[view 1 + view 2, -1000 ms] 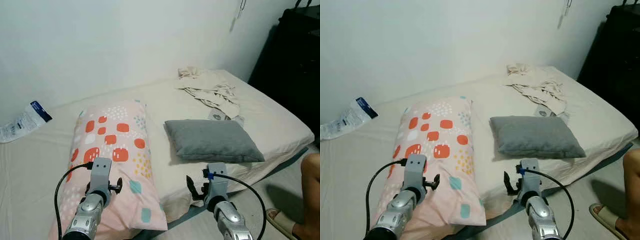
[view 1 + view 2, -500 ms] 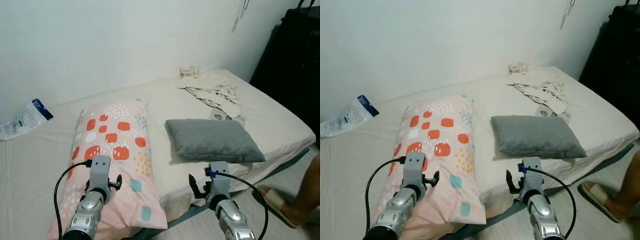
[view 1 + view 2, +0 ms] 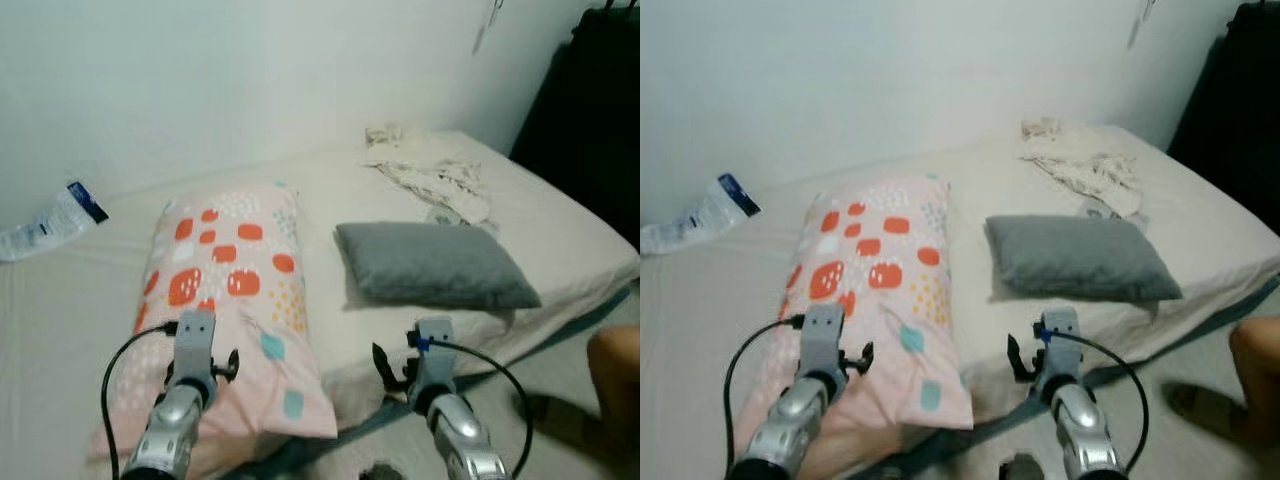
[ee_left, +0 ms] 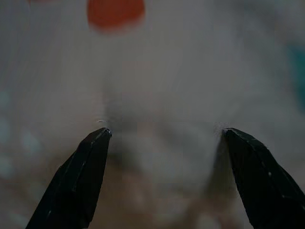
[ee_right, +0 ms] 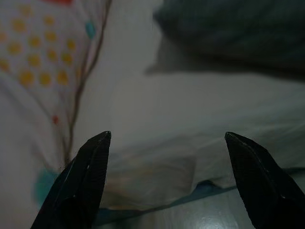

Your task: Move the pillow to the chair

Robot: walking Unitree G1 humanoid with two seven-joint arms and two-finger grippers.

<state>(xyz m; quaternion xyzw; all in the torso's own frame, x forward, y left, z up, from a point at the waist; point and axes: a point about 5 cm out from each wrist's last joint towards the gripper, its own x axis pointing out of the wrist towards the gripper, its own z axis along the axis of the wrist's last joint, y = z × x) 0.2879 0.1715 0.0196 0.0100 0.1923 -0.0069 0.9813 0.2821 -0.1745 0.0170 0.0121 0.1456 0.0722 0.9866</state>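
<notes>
A long pink pillow with red, yellow and teal spots lies lengthwise on the bed. A smaller grey pillow lies to its right, near the mattress edge. My left arm reaches over the near end of the pink pillow. Its gripper is open, with the tips close above the pink fabric. My right arm is in front of the bed edge. Its gripper is open, facing the mattress side between the spotted pillow and the grey pillow.
Crumpled pale clothes lie at the bed's far right. A plastic package rests at the far left by the wall. A dark cabinet stands on the right. A person's leg and sandalled foot are on the floor at the right.
The whole picture has shifted a little and turned blurry, so the camera has moved. The person's leg and foot at the right have stepped about. Both grippers stay open.
</notes>
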